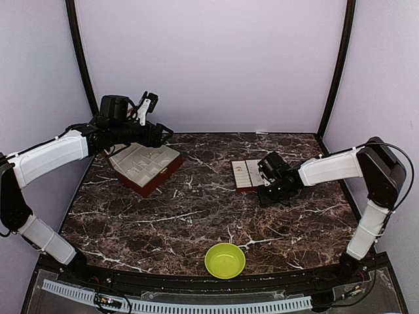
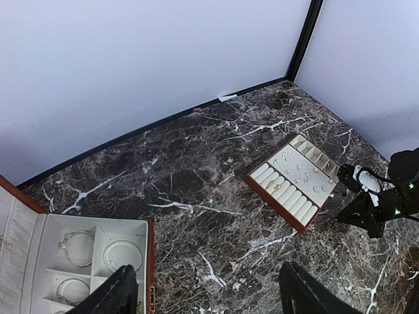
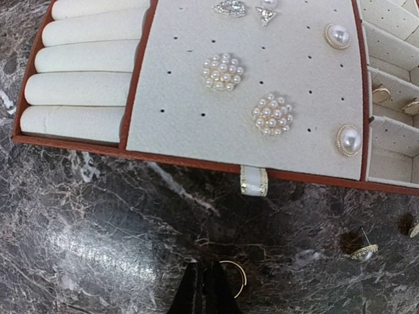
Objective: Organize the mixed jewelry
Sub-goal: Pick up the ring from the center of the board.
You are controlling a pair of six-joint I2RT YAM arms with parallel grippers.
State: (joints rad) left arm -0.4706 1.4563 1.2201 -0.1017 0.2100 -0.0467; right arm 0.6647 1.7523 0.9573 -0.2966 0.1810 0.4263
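Note:
My right gripper point(image 3: 207, 293) is down at the marble just in front of the flat tray point(image 3: 196, 161), and its fingers are closed on a thin gold ring point(image 3: 241, 275). Pearl cluster studs point(image 3: 222, 71) and round pearl studs point(image 3: 348, 139) sit on the tray's cream pad. A loose earring point(image 3: 363, 251) lies on the marble to the right. My left gripper point(image 2: 209, 297) is open and empty, held high over the right edge of the red-brown box point(image 2: 150, 261). Thin silvery hoops point(image 2: 122, 255) lie in the box's compartments.
A yellow-green bowl point(image 1: 225, 260) stands at the near edge of the marble table point(image 1: 196, 216). The box point(image 1: 145, 167) is at the back left and the tray point(image 1: 246, 174) at the centre right, with my right gripper point(image 1: 268, 195) beside it. Walls close in the back and sides.

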